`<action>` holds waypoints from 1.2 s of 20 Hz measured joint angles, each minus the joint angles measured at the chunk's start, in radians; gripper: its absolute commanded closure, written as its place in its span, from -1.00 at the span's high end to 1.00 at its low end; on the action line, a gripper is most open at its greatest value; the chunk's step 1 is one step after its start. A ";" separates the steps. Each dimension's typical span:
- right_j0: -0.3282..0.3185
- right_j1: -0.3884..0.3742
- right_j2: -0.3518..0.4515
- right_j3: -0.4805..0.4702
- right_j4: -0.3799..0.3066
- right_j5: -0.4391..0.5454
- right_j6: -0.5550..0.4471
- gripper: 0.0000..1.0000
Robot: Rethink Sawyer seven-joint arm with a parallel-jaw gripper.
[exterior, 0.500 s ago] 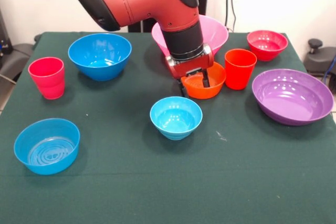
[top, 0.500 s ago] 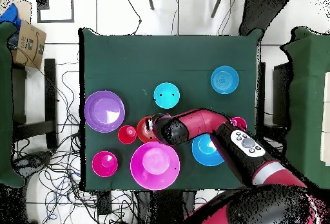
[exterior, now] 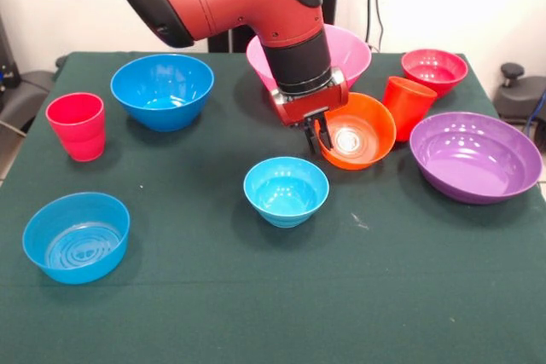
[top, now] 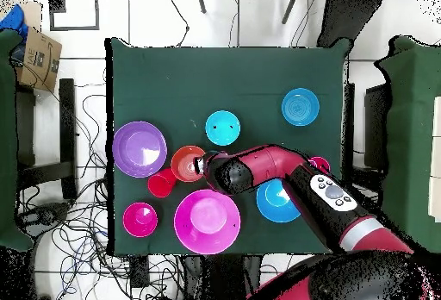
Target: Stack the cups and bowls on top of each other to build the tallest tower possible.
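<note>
- Nearest the front camera: small blue bowl [exterior: 76, 237] at the table's [exterior: 256, 313] front corner, alone, nothing stacked in it.
- A little farther in: small light-blue bowl [exterior: 286, 190], upright and empty, the likely base for the tower.
- Just behind that: gripper [exterior: 319, 135] pinching the left rim of the small orange bowl [exterior: 358, 131], one finger inside and one outside; bowl tipped toward the camera, seemingly off the cloth on one side.
- Touching or nearly touching the orange bowl's far edge: orange-red cup [exterior: 408, 105], leaning; contact hard to judge.
- Beside these: wide purple bowl [exterior: 474, 156]; across the table, pinkish-red cup [exterior: 77, 125].
- Farthest: deep blue bowl [exterior: 162, 89], large pink bowl [exterior: 354, 50] behind the arm, small red bowl [exterior: 434, 71].
- Step in hand, by judgement: lifting the orange bowl for transfer.
- Next: raise clear of the leaning cup, carry over the light-blue bowl, level it, lower inside, let go.
</note>
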State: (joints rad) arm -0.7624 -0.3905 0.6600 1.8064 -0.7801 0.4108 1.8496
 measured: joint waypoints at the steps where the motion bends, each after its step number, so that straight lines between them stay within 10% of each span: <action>1: 0.000 0.000 0.001 0.000 0.000 0.000 0.000 -1.00; 24: -0.076 -0.110 0.092 0.057 0.000 0.124 -0.006 -1.00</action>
State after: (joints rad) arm -0.8385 -0.5006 0.7520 1.8633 -0.7801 0.5350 1.8437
